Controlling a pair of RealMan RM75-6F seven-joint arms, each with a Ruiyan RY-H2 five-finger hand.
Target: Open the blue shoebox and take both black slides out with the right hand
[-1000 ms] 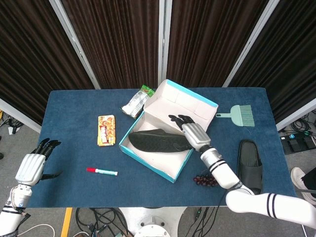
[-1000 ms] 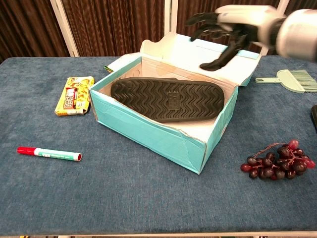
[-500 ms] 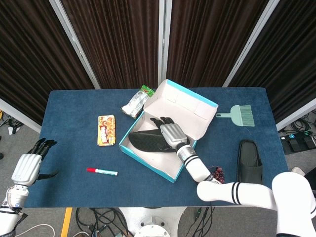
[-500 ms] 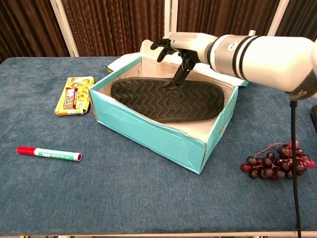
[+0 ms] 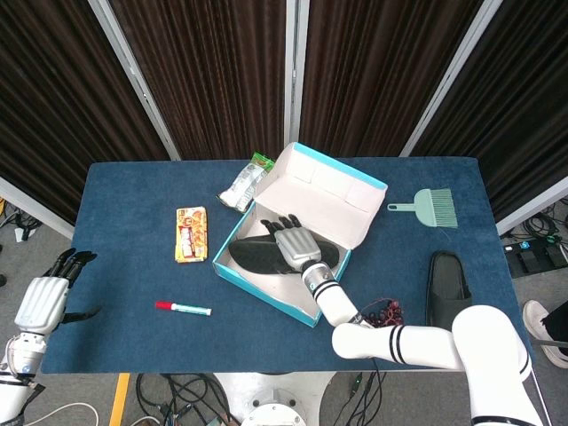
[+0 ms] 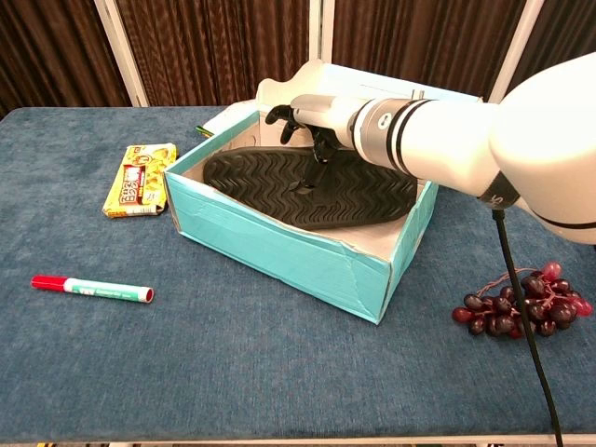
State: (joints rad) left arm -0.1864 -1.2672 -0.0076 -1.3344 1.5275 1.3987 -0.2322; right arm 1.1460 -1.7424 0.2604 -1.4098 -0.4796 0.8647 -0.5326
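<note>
Fingers (image 6: 291,115) of the right hand (image 5: 295,245) are spread and curved down over the black slide (image 6: 307,185) in the box, with a thin digit reaching down to its ridged sole. They do not look closed around it; whether any tip actually presses the rubber is hard to tell from the chest view.

Largest in the scene is the blue table (image 5: 124,328), filling the middle of the head view. At its center sits the blue shoebox (image 6: 279,247), lid folded back toward the upper right. One slide lies sole-up inside it, running nearly the box's full length. The other black slide (image 5: 448,288) already lies on the table at the right edge of the head view, well apart from the box.

Low at the left edge of the head view, off the table, the left hand (image 5: 44,297) hangs with fingers loosely apart, holding nothing.

Smaller things around the box: a green hand brush (image 5: 430,208) at upper right, a bunch of dark grapes (image 6: 526,298) at lower right, a yellow snack packet (image 6: 138,179) at left, a silver wrapper (image 5: 244,186) behind the box, and a red-capped marker (image 6: 91,290) at lower left.

Likely risk: the flat sole offers little to grip, so the fingers could slide off, or drag the light box along the cloth instead of lifting the slide.
</note>
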